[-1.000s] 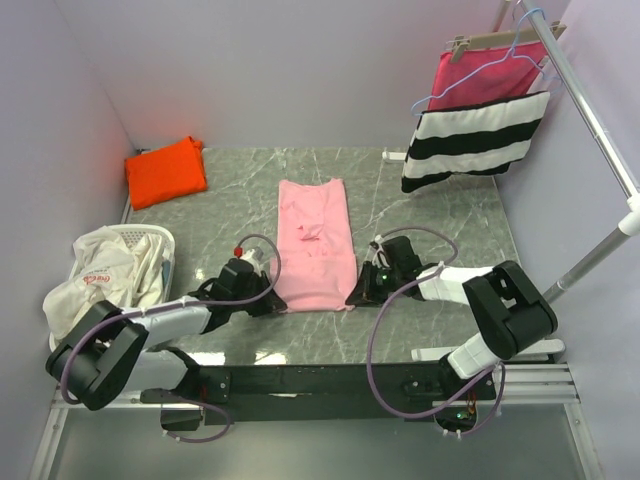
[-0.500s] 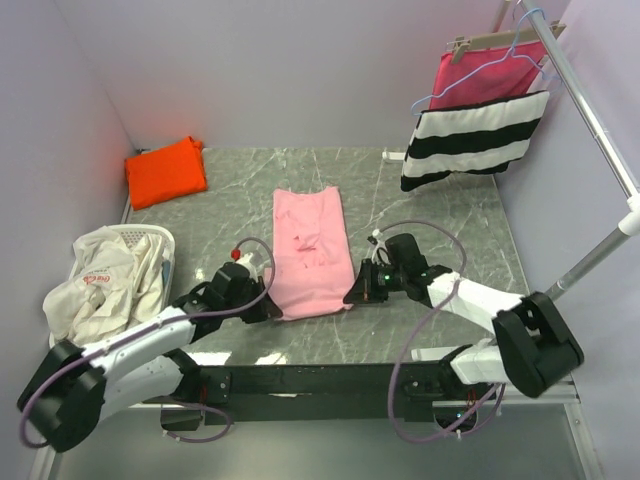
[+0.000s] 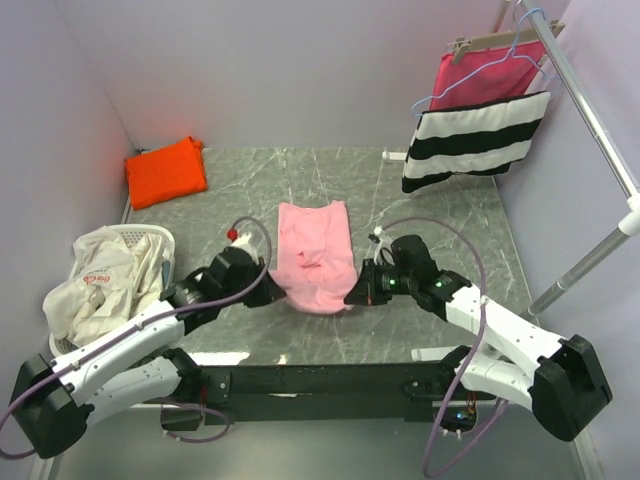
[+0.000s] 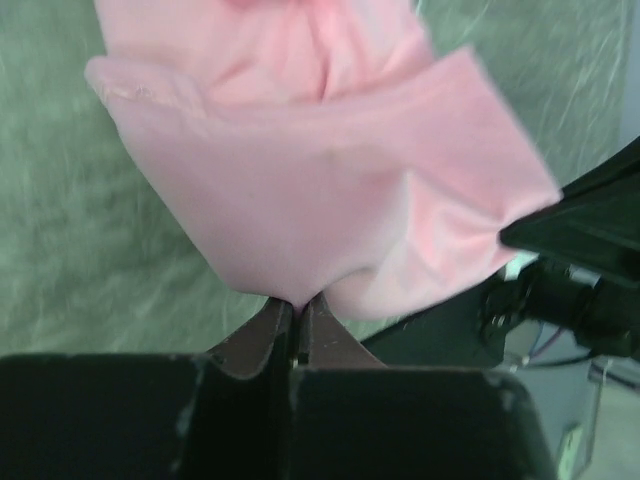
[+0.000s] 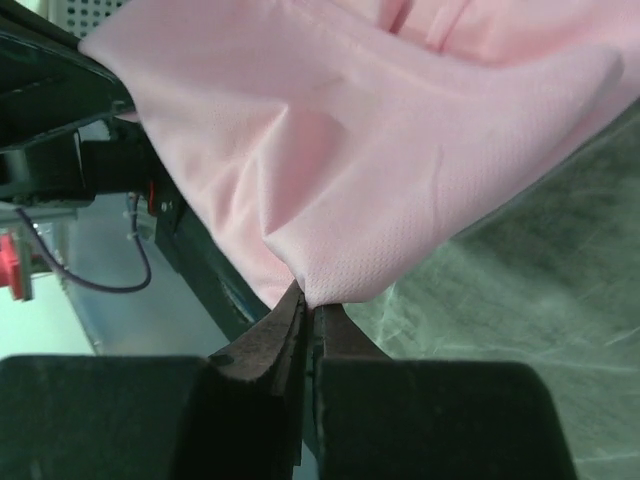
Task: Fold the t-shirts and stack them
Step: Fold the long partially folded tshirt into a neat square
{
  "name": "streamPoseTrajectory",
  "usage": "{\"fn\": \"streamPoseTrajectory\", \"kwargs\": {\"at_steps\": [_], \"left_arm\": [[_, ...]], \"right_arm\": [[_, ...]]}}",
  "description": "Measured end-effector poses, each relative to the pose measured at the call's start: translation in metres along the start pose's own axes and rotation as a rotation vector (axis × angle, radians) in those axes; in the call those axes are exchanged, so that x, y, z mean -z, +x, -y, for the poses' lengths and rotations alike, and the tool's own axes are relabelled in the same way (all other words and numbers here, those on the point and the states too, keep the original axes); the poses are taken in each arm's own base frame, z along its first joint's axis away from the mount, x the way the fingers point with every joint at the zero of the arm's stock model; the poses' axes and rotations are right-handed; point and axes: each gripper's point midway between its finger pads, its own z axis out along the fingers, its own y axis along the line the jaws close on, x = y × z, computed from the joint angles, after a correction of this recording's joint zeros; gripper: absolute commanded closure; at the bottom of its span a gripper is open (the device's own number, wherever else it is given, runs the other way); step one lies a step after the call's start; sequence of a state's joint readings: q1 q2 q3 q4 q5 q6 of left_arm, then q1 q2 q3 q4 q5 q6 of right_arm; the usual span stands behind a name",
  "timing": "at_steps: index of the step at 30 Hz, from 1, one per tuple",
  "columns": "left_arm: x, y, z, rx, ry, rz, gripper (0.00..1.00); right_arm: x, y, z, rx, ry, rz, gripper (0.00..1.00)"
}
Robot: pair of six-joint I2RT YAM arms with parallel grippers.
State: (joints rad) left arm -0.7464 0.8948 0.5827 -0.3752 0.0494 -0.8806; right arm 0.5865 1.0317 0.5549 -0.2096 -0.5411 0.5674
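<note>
Marbled grey tabletop (image 3: 440, 210), left gripper (image 4: 297, 305) and right gripper (image 5: 305, 295) clamped on soft pink tee (image 3: 315, 245), apparently lifted

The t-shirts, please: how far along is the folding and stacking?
Done: the orange t-shirt lies folded in the far left corner. In hand: the left gripper and right gripper each pinch a near corner of the pink t-shirt, held raised. Left: finishing that fold and stacking the two.

Pale lilac walls (image 3: 300, 70) enclose a grey marbled table (image 3: 440, 210); a metal rail (image 3: 588, 112) stands right.
</note>
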Motion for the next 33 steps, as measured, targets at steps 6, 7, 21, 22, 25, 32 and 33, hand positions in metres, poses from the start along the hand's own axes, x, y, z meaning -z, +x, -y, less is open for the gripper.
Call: {"fn": "streamPoseTrajectory", "kwargs": {"at_steps": [6, 7, 21, 22, 25, 32, 33], "left_arm": [[-0.016, -0.040, 0.011, -0.053, -0.077, 0.085, 0.95], [-0.021, -0.043, 0.009, -0.060, -0.095, 0.086, 0.95], [-0.089, -0.134, -0.031, -0.062, -0.215, 0.163, 0.95], [-0.093, -0.143, -0.031, -0.063, -0.210, 0.167, 0.95], [-0.113, -0.168, -0.033, -0.071, -0.196, 0.177, 0.96], [-0.163, -0.207, -0.050, -0.074, -0.168, 0.171, 0.97], [-0.170, -0.214, -0.054, -0.075, -0.165, 0.171, 0.96]], "right_arm": [[-0.014, -0.043, -0.003, 0.052, 0.049, 0.034, 0.99], [-0.017, -0.048, -0.001, 0.054, 0.057, 0.032, 0.99], [-0.056, -0.155, 0.051, 0.037, 0.156, 0.073, 0.97], [-0.059, -0.163, 0.054, 0.036, 0.155, 0.073, 0.97], [-0.072, -0.185, 0.061, 0.039, 0.150, 0.076, 0.97], [-0.113, -0.251, 0.088, 0.042, 0.157, 0.105, 0.96], [-0.120, -0.264, 0.094, 0.045, 0.168, 0.118, 0.95]]}}
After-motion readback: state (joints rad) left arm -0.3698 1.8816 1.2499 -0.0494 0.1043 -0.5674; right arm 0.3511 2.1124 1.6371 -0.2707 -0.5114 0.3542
